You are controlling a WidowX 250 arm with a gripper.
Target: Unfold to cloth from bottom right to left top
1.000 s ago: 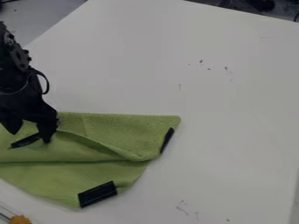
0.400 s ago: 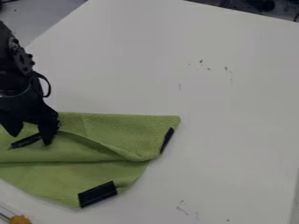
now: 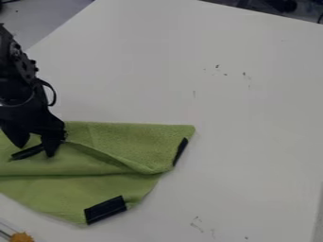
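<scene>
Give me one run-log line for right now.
end effector: fingers apart, at cloth's left part | contact: unclear | green cloth: folded over itself, on white table | unfold: incomplete

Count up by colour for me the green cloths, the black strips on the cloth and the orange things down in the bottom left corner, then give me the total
Green cloth: 1
Black strips: 3
Orange thing: 1
Total: 5
</scene>
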